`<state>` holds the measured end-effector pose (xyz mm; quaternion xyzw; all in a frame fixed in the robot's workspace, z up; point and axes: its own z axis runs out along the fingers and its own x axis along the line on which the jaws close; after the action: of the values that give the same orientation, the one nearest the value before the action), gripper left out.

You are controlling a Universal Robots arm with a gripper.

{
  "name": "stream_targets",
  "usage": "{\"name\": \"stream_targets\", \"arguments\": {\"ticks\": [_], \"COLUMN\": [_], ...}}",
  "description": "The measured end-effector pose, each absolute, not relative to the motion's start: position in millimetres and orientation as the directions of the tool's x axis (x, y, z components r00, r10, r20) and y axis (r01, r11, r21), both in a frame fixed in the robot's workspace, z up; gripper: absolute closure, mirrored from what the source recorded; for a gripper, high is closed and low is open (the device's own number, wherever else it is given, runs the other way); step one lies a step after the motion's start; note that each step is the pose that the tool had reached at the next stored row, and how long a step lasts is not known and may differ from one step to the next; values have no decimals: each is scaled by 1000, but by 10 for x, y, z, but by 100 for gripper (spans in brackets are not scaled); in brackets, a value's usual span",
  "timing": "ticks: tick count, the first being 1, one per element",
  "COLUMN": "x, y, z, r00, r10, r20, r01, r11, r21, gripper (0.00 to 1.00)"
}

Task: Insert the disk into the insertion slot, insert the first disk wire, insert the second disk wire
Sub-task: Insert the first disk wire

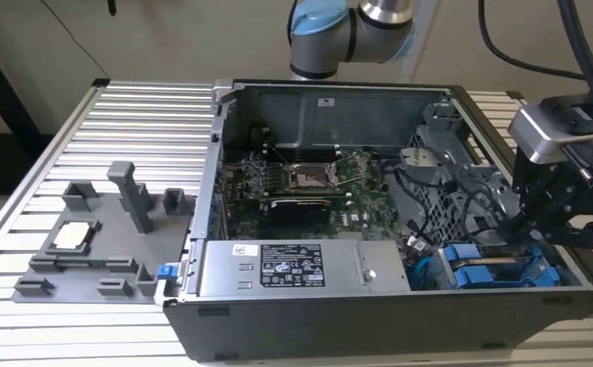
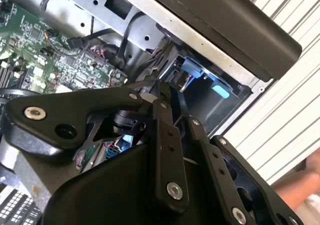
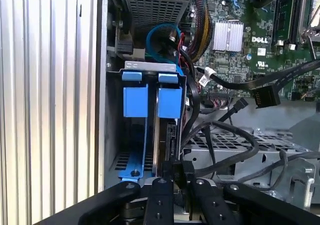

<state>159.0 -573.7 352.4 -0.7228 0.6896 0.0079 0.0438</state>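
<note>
Mostly hidden — end effector [image 3: 178, 174] at insertion slot [image 3: 150, 66], beside black cables [image 3: 235, 132]; grip narrow.

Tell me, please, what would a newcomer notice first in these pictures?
The open case, with its green board bare, takes the middle of the exterior view. In its corner at the exterior view's right, the disk in its bright blue frame and a second blue carrier stand side by side in the slot, with the gripper close by them.
</note>
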Motion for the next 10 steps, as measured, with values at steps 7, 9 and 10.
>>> {"name": "stream_targets", "arguments": {"ticks": [7, 9, 10], "x": [1592, 1592, 1592], "y": [-5740, -5740, -5740], "z": [3454, 3443, 3438], "r00": [42, 39, 38], "r10": [-997, -997, -997], "r20": [-72, -72, -72], "r01": [-998, -998, -998], "r11": [-38, -35, -34], "r21": [-53, -53, -53], "gripper": [81, 81, 81]}}
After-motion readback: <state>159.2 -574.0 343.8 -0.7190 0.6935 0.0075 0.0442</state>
